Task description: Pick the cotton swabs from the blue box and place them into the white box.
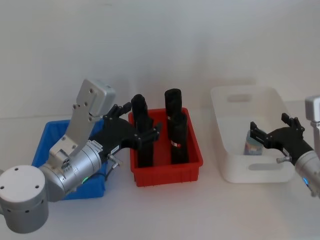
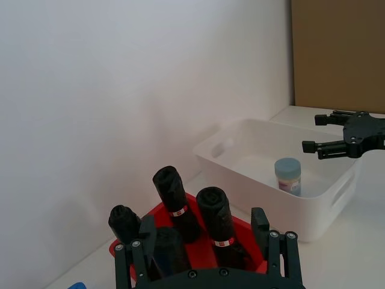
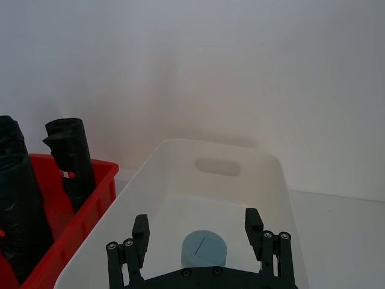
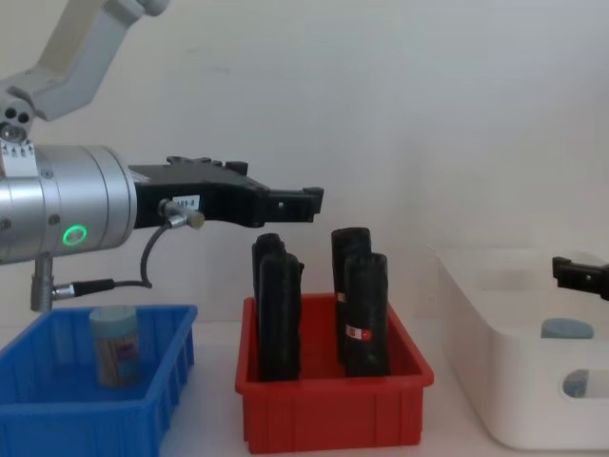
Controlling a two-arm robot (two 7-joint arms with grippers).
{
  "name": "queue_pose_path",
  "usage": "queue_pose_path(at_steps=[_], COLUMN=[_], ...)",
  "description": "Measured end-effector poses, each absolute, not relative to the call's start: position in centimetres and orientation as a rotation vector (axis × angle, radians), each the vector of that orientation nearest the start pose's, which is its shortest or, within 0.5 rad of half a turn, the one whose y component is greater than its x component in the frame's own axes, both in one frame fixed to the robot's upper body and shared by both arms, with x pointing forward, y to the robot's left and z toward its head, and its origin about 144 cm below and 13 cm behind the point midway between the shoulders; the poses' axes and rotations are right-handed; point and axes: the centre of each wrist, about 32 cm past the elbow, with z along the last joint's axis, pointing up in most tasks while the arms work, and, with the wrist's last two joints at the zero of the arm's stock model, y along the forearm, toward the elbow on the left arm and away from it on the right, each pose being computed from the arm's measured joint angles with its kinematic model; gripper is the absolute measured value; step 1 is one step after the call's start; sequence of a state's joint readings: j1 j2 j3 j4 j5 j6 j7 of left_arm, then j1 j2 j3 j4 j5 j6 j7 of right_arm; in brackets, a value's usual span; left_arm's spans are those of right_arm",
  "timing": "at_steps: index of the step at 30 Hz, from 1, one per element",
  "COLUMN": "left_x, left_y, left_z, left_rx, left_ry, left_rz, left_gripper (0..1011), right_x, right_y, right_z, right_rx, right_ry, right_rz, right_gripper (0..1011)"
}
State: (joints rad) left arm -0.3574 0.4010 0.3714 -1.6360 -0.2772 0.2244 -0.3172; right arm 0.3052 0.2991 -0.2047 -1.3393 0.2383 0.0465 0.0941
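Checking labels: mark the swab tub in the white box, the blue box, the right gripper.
Swab tub (image 3: 204, 248): right wrist view, lid.
Blue box (image 4: 67, 428): chest view, front wall.
Right gripper (image 3: 197, 218): right wrist view, between fingertips.

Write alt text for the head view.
The right gripper, open, hangs over a small clear cotton-swab tub standing in the deep white plastic box; the left gripper, open, hangs above black rolls in the red plastic bin.
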Motion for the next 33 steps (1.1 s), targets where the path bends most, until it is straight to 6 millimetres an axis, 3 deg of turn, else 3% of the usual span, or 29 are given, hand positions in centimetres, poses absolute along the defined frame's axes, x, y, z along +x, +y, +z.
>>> queue_pose_path(at_steps=[19,33], left_x=[49.9,49.2], left_y=[20.4,19.8], left_z=[121.5,120.4], left_rx=[0.08,0.062], left_ry=[-0.254,-0.267], left_rz=[1.086,1.123], left_gripper=[1000,1000], right_x=[48.5,44.8], right_y=[-25.3,-23.9], right_z=[118.1,118.8], right_rx=[-0.029,0.02], right_ry=[-0.077,-0.076], right_rz=[-1.284,-1.235], right_gripper=[1002,1002])
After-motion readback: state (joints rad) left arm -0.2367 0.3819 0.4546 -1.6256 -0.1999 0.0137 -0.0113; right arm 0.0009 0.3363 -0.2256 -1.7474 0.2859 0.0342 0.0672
